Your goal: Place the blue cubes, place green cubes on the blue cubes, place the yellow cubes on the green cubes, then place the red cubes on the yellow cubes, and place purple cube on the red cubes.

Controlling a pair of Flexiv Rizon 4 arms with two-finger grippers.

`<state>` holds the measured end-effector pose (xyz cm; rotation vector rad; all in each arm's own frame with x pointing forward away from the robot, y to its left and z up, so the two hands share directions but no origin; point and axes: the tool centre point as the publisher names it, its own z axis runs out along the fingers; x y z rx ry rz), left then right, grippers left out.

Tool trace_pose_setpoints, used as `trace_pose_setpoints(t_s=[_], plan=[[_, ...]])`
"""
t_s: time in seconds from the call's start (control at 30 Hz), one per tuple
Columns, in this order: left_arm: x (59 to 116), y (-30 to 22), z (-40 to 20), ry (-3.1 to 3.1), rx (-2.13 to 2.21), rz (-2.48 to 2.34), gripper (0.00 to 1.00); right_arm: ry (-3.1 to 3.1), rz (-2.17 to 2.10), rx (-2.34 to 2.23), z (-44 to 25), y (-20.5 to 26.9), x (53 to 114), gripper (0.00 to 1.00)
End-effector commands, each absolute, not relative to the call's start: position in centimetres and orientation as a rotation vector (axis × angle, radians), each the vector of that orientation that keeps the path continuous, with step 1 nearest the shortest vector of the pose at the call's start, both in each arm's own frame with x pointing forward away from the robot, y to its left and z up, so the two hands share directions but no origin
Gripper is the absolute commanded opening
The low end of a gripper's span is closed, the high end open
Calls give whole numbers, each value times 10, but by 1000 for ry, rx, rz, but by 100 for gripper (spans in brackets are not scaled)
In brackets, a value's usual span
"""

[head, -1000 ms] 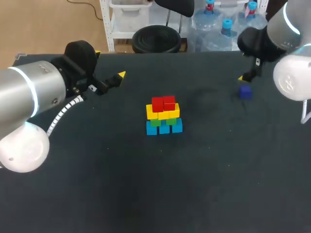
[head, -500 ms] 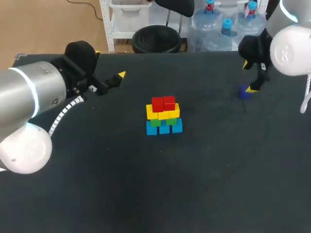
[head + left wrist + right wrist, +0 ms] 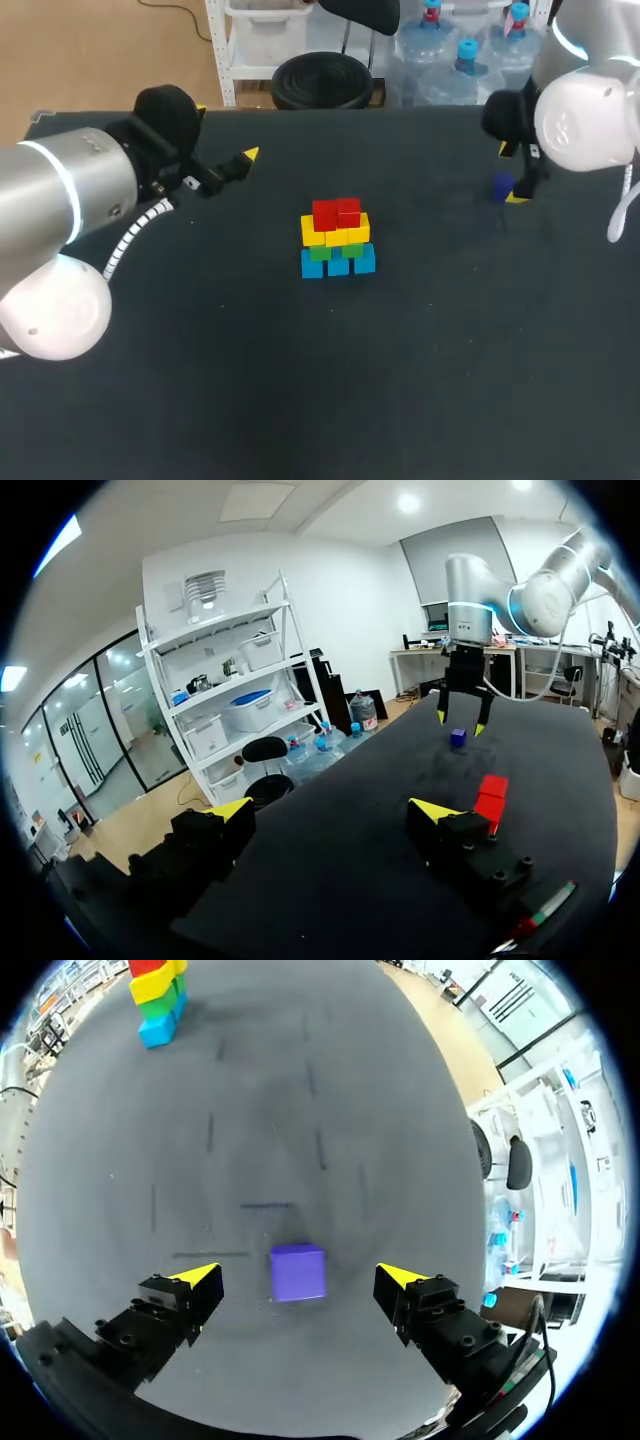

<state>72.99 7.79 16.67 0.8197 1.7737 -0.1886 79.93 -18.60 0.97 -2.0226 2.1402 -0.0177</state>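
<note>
While right gripper [image 3: 297, 1274] is straddling the square-edged purple cube [image 3: 298, 1269], spread and clear of it, left gripper [image 3: 332, 809] is hovering spread, left of the stack [image 3: 337, 238].

Eleven cubes are showing on the bench [image 3: 300, 400] in the head view: three blue cubes [image 3: 338, 264], two green cubes [image 3: 318, 252], three yellow cubes [image 3: 337, 237], two red cubes [image 3: 324, 214] and one purple cube [image 3: 502, 186]; any more behind them are lying out of sight.
</note>
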Motion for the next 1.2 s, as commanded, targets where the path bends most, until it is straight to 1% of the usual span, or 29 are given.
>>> trace_pose_setpoints(t_s=[0.03, 0.1, 0.13, 0.17, 0.2, 0.23, 0.27, 0.3, 0.33, 0.4, 0.43, 0.9, 1.2], plan=[[729, 74, 167, 1779, 809, -167, 100, 2150, -19, -2020, 2, -188, 802, 100], [729, 74, 167, 1779, 809, -167, 100, 2153, -18, -2020, 0, -187, 802, 100], [729, 74, 167, 1779, 809, -167, 100, 2153, -17, -2020, -1, -187, 803, 93], [729, 74, 167, 1779, 809, -167, 100, 2153, -17, -2021, -2, -187, 803, 79], [729, 74, 167, 1779, 809, -167, 100, 2153, -16, -2022, -3, -187, 803, 74], [729, 74, 167, 1779, 809, -167, 100, 2153, -16, -2023, -3, -187, 803, 63], [729, 74, 167, 1779, 809, -167, 100, 2152, -15, -2025, -4, -187, 803, 44], [729, 74, 167, 1779, 809, -167, 100, 2151, -14, -2026, -5, -187, 804, 35], [729, 74, 167, 1779, 809, -167, 100, 2150, -14, -2028, -5, -187, 804, 22], [729, 74, 167, 1779, 809, -167, 100, 2148, -11, -2028, -5, -186, 803, 5], [729, 74, 167, 1779, 809, -167, 100, 2147, -8, -2028, -5, -185, 803, 0], [729, 74, 167, 1779, 809, -167, 100, 2154, 30, -1978, 10, -175, 791, 0], [729, 74, 167, 1779, 809, -167, 100, 2081, 6, -2028, 60, -142, 784, 0]])
